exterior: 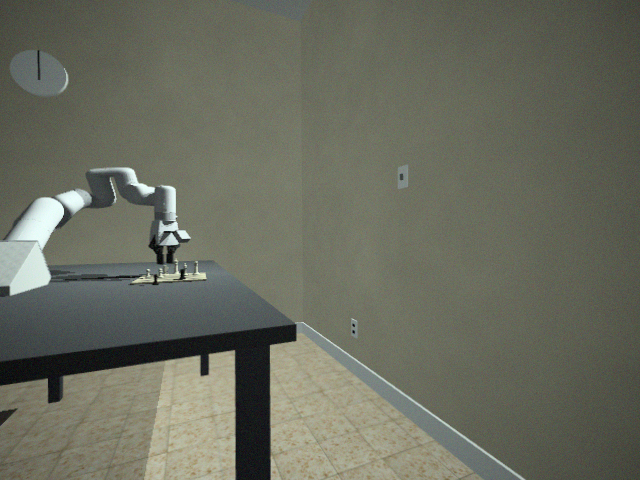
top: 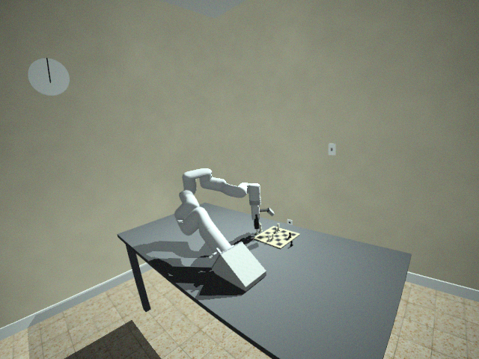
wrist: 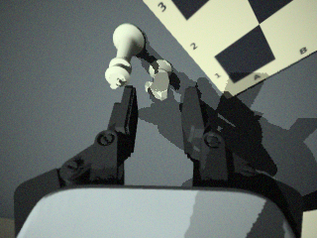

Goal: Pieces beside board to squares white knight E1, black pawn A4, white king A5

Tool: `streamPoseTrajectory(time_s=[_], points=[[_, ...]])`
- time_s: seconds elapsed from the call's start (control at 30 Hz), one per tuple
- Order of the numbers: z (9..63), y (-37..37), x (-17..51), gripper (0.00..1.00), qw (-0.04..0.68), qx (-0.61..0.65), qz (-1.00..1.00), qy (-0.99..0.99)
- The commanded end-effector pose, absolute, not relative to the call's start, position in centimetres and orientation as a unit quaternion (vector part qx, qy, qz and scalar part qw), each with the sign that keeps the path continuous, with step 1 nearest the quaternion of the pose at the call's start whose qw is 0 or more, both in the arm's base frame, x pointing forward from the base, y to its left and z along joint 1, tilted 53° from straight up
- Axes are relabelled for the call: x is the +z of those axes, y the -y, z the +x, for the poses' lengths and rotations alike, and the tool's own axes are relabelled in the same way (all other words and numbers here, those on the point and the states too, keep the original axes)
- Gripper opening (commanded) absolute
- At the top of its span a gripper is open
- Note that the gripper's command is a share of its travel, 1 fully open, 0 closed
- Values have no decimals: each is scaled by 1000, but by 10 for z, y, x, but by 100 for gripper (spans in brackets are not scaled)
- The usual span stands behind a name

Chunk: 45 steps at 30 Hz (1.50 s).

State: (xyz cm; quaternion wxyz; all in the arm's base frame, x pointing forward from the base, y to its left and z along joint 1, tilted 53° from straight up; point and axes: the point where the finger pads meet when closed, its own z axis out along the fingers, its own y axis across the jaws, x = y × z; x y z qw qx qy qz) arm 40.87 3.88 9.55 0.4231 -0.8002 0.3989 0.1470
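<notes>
My gripper (top: 256, 232) (exterior: 165, 262) (wrist: 159, 100) points down with parted fingers and nothing held. It is past the A1 corner of the board (top: 296, 234) (exterior: 202, 276) (wrist: 208, 65). The white knight (wrist: 159, 81) stands upright on the table, lower than the fingertips and in line with the gap between them. The white king (wrist: 129, 42) stands upright close beside the knight, its crown just ahead of the left fingertip in the wrist view. The black pawn (top: 291, 243) (exterior: 155, 279) stands off the board's near side in the top and exterior views.
On the board stand several other pieces, among them a black piece (top: 290, 235) (exterior: 182, 274) and a tall white piece (top: 278, 226) (exterior: 196, 267). The arm's wedge-shaped base (top: 243, 266) (exterior: 28, 268) is on the table (top: 328, 278) (exterior: 129, 315).
</notes>
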Motion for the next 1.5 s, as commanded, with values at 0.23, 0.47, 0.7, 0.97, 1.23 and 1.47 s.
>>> streamPoseTrajectory(time_s=[0.23, 0.47, 0.7, 0.97, 1.23, 1.47], points=[[409, -37, 96, 39, 423, 145, -800, -400], [410, -37, 96, 39, 423, 145, -800, -400], [410, -43, 92, 39, 423, 145, -800, -400], [412, -52, 85, 39, 423, 145, -800, -400], [413, -63, 77, 39, 423, 145, -800, -400], [413, -64, 76, 39, 423, 145, -800, -400]])
